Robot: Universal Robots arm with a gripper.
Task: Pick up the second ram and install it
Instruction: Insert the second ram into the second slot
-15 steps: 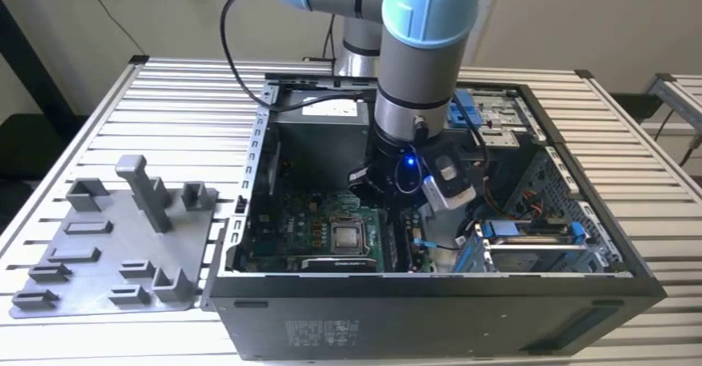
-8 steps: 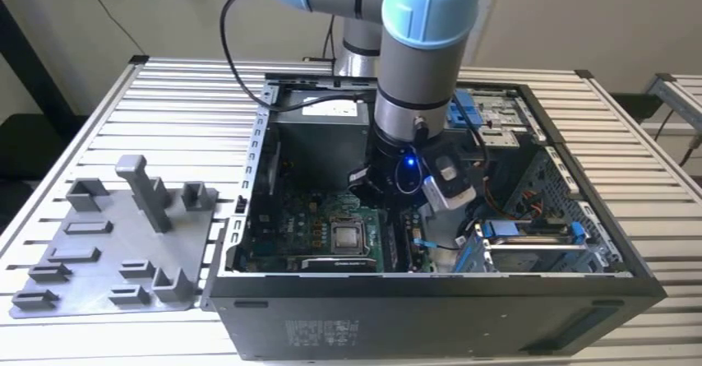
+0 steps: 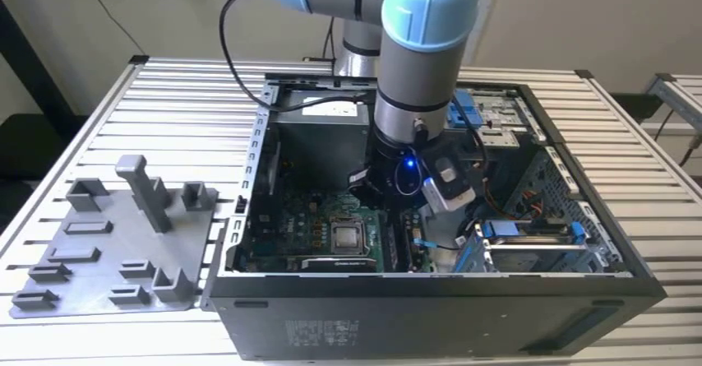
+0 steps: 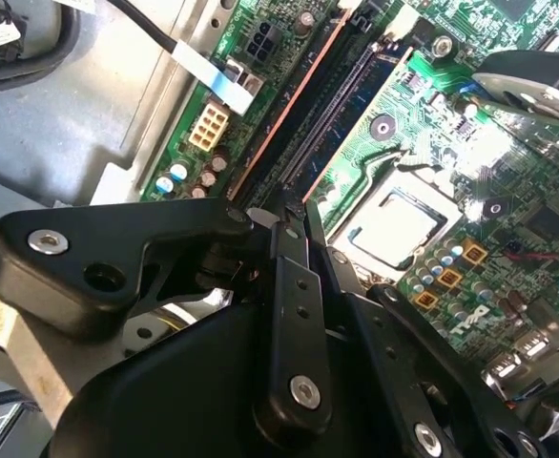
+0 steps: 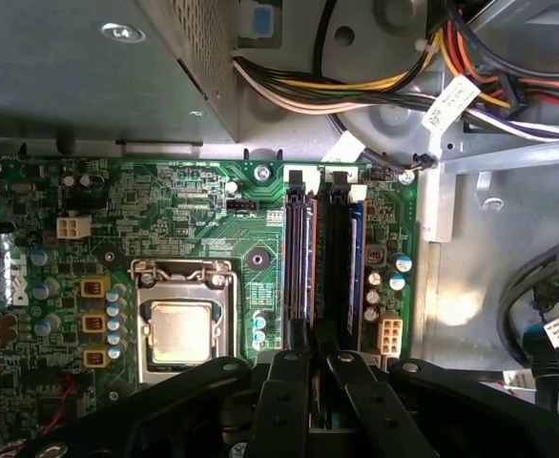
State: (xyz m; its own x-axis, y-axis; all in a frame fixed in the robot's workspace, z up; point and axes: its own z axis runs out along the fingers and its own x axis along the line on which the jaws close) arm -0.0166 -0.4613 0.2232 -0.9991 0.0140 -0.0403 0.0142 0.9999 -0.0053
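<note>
My gripper (image 5: 318, 361) is low inside the open computer case, over the memory slots of the green motherboard (image 5: 194, 210). Its black fingers (image 4: 289, 286) stand almost together. They are shut on the near end of the second ram (image 5: 335, 277), a thin dark stick that runs edge-on along a black slot. In the second wrist view the stick (image 4: 341, 119) runs away from the gripper (image 4: 297, 212). Another stick with a copper-coloured edge (image 5: 303, 267) stands in the neighbouring slot. How deep the held stick sits I cannot tell. In the exterior view the wrist covers the gripper (image 3: 384, 197).
The processor socket (image 5: 179, 329) lies beside the slots. The grey power supply box (image 5: 89, 67) and bundled cables (image 5: 375, 86) sit beyond the slot ends. On the exterior view's left, a grey fixture plate (image 3: 110, 243) with upright posts lies outside the black case (image 3: 439, 300).
</note>
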